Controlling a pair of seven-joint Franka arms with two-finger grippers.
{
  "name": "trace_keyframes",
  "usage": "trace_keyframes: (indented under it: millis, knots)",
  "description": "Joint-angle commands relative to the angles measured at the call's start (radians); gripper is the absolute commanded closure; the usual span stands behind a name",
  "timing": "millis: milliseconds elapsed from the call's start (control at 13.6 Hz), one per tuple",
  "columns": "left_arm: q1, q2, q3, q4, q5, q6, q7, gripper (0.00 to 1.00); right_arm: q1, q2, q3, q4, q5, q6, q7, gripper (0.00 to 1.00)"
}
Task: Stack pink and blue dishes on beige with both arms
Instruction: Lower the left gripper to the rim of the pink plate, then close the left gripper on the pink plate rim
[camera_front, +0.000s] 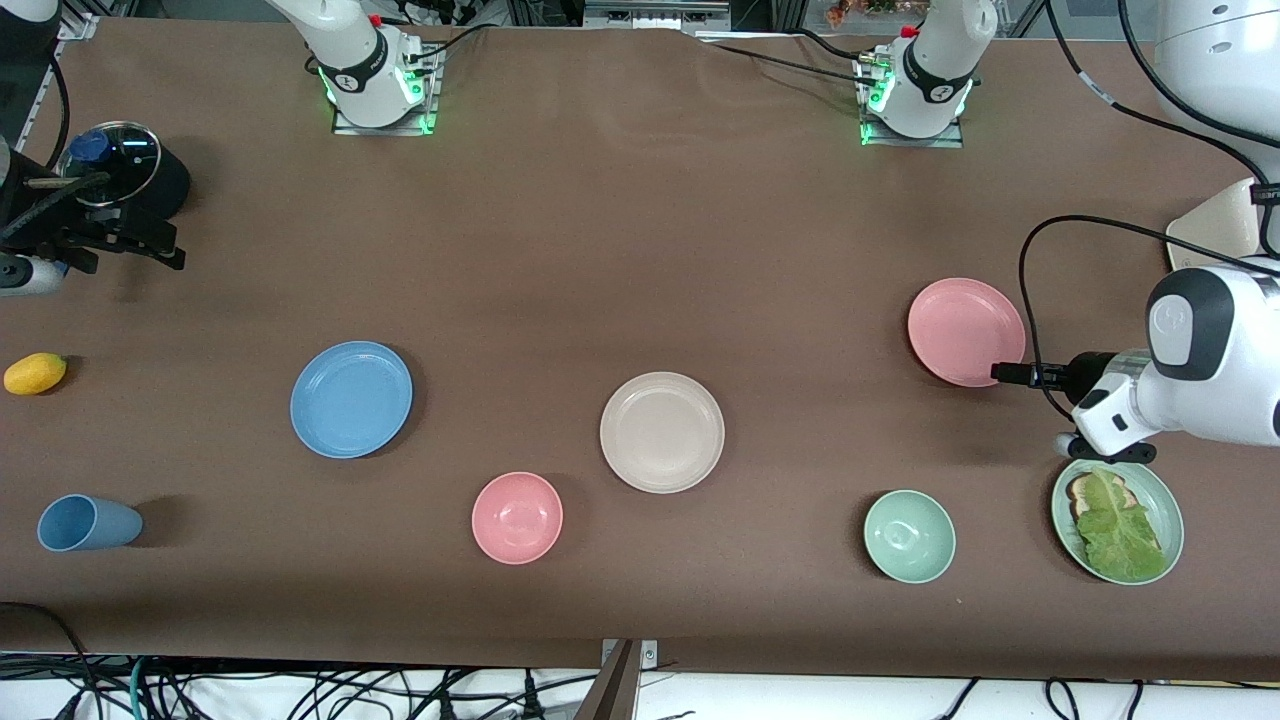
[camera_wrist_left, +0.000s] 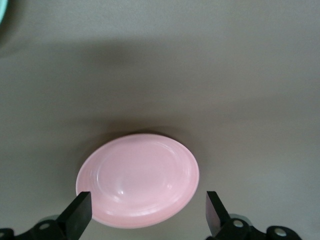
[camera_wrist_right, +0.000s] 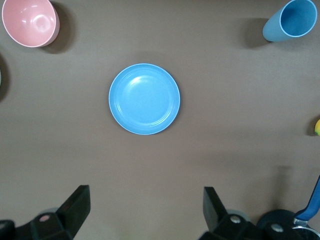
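The beige plate lies bare at the table's middle. The pink plate lies flat toward the left arm's end. My left gripper is well above its rim, open; in the left wrist view the pink plate has its edge between the spread fingertips of the left gripper, untouched. The blue plate lies toward the right arm's end. My right gripper hangs open beside a black pot, well short of the blue plate, nothing between the fingers of the right gripper.
A pink bowl and a mint-green bowl sit nearer the camera than the beige plate. A green plate with toast and lettuce lies under the left wrist. A blue cup, a lemon and the lidded pot occupy the right arm's end.
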Motion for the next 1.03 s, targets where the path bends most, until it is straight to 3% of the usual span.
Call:
trace_keyframes:
  millis: [0,663,957]
  knots:
    - [-0.044,-0.102,0.094,-0.223,-0.090,0.137,0.183,0.00,-0.002,0.003,0.007,0.019,-0.002,-0.015,0.010,0.00]
    - [-0.052,-0.131,0.183,-0.483,-0.261,0.387,0.543,0.00,-0.001,0.003,0.008,0.020,-0.002,-0.014,0.010,0.00]
    - [-0.040,-0.126,0.206,-0.514,-0.281,0.401,0.571,0.00,-0.001,0.003,0.008,0.020,-0.002,-0.015,0.010,0.00]
